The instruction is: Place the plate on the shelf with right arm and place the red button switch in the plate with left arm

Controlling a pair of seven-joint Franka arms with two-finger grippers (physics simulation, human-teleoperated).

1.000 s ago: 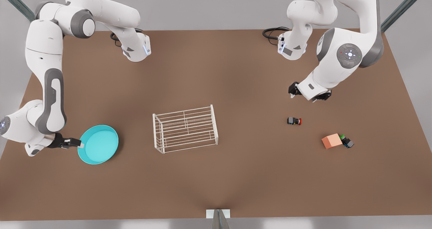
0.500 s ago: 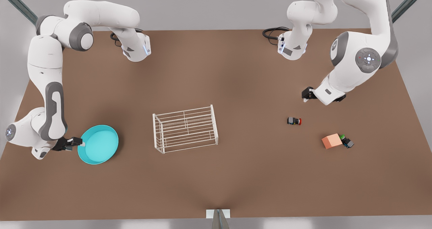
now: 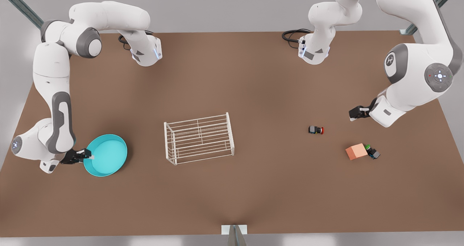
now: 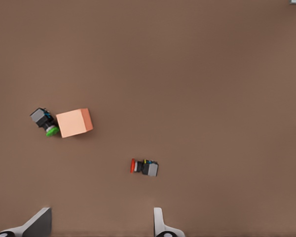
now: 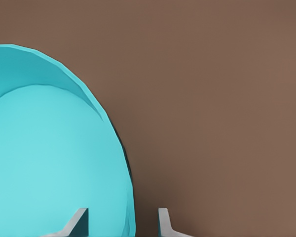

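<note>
Left gripper [image 3: 353, 114] swung outward, right gripper [image 5: 122, 222] straddling plate [image 5: 49, 163] rim

The plate [image 3: 106, 154] looks smooth, glossy plastic, the shelf [image 3: 199, 137] painted metal wire, the table [image 3: 232, 195] matt brown.

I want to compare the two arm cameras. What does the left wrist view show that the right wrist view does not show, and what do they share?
Left wrist view alone: the red button switch lying on its side, the orange block with the green-capped switch against it, and the open fingertips of the left pincer.

Right wrist view alone: the turquoise plate, with the right pincer open astride its rim.

Both share the brown table.
</note>
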